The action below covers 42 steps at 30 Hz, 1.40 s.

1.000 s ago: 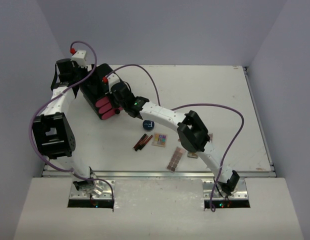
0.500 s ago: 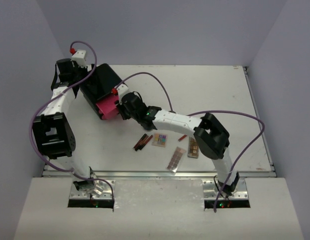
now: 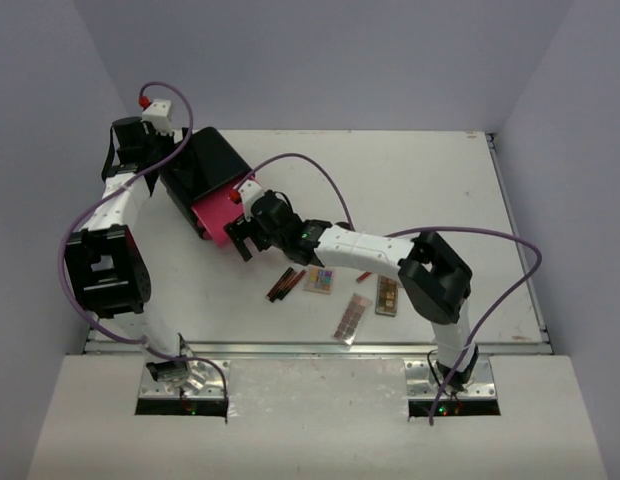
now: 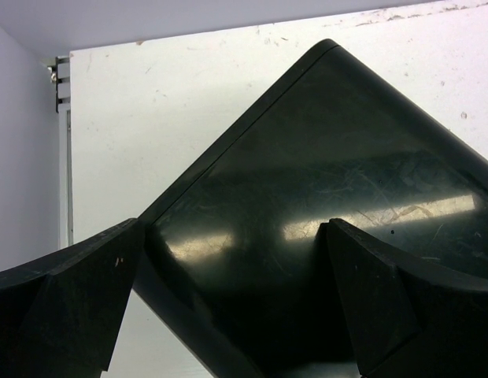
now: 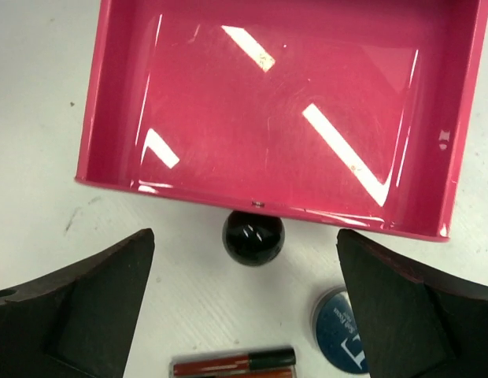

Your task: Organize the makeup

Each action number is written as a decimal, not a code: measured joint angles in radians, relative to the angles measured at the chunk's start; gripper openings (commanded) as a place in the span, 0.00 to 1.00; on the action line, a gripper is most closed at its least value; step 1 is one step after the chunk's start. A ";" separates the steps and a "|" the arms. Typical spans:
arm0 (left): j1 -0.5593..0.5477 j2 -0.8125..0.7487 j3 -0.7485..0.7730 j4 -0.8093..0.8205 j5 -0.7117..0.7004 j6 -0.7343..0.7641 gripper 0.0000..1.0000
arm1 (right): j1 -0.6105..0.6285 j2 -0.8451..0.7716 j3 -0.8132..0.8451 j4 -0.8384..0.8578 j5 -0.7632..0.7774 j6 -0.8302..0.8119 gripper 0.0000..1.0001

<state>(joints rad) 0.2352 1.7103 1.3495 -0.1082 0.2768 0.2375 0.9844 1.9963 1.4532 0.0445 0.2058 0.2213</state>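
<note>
Since a second ago, the drawer (image 3: 218,212) has been drawn out of the box (image 3: 205,160) by its knob (image 5: 253,237), and the right jaws have been released and backed away from it. They are now seen spread wide with nothing between them, hovering over the surface (image 3: 440,200) just in front of the knob. The drawer is shown pulled out and bare inside, presumably so that makeup can be dropped into it. The left jaws are likewise spread, held over a corner of the box's black top. The box seems to be steadied there against the pull, though contact cannot be made out. None of the makeup has been stored yet. A blue compact (image 5: 344,339) and a red stick (image 5: 234,365) lie just beside the drawer's front, while dark sticks (image 3: 285,284), a square palette (image 3: 320,279) and long palettes (image 3: 352,317) are left near one another, closer to the arm bases. The compact, being closest, would likely be picked first.
</note>
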 measured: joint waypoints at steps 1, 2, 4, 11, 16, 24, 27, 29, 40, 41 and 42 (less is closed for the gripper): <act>0.000 0.000 0.000 0.000 0.000 0.000 1.00 | 0.000 -0.012 -0.010 -0.003 -0.008 -0.001 0.99; 0.000 0.000 0.000 0.000 0.000 -0.001 1.00 | 0.000 -0.031 -0.025 -0.009 -0.015 -0.001 0.99; 0.000 0.000 0.001 -0.002 0.000 -0.004 1.00 | 0.000 -0.084 -0.057 -0.027 -0.029 -0.003 0.99; 0.000 -0.001 0.029 -0.017 0.012 -0.010 1.00 | -0.020 -0.370 -0.185 -0.117 -0.028 -0.025 0.99; 0.000 -0.020 0.033 -0.029 0.041 -0.024 1.00 | -0.176 -0.439 -0.241 -0.218 -0.060 0.025 0.99; -0.027 0.016 0.095 -0.066 0.003 -0.043 0.98 | -0.360 -0.243 -0.250 -0.314 -0.120 0.097 0.99; -0.032 0.018 0.073 -0.047 0.002 -0.059 0.99 | -0.340 -0.220 -0.286 -0.297 -0.135 0.120 0.99; -0.035 0.009 0.066 -0.052 0.010 -0.067 0.99 | -0.334 -0.216 -0.284 -0.304 -0.125 0.120 0.99; -0.037 -0.052 0.155 -0.065 0.077 -0.088 0.99 | -0.392 -0.066 -0.164 -0.375 -0.031 0.120 0.99; -0.038 -0.067 0.154 -0.068 0.085 -0.085 0.99 | -0.400 -0.055 -0.160 -0.386 -0.031 0.119 0.99; -0.038 -0.082 0.151 -0.073 0.092 -0.083 0.99 | -0.406 -0.045 -0.153 -0.397 -0.030 0.119 0.99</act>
<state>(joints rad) 0.1974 1.6282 1.5008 -0.1816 0.3686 0.1544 0.5780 1.9509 1.3005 -0.3525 0.1753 0.3404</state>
